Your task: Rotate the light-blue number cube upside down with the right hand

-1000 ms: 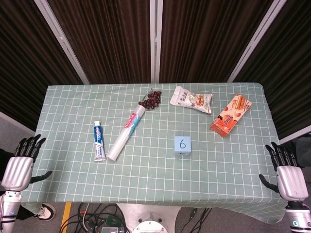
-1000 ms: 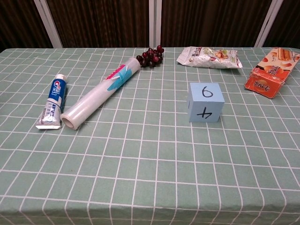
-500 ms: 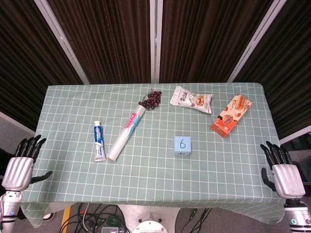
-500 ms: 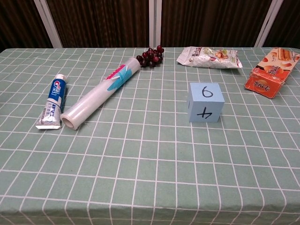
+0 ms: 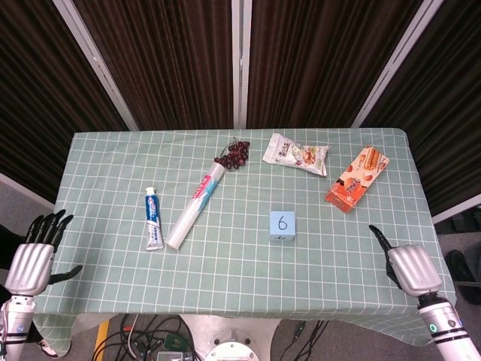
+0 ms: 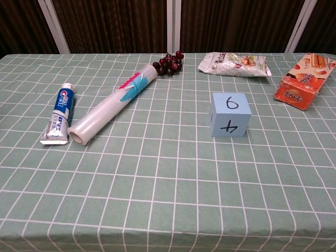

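The light-blue number cube (image 5: pixel 282 224) stands on the green checked tablecloth (image 5: pixel 225 263), right of centre. Its top face shows a 6, and the chest view shows a 4 on the front face of the cube (image 6: pixel 230 114). My right hand (image 5: pixel 409 269) hovers over the table's front right corner, well to the right of the cube and nearer the front. It holds nothing; I see its back and one dark finger pointing up-left. My left hand (image 5: pixel 31 259) hangs off the table's left front edge, fingers spread and empty. Neither hand shows in the chest view.
A toothpaste tube (image 5: pixel 154 219) and a roll of clear film (image 5: pixel 195 207) lie left of the cube. Dark grapes (image 5: pixel 234 155), a snack bag (image 5: pixel 297 154) and an orange biscuit box (image 5: pixel 357 178) lie along the back and right.
My right hand has swung inward from beside the table's right edge to above its front right corner, curling all but one finger. The cube and left hand have stayed put.
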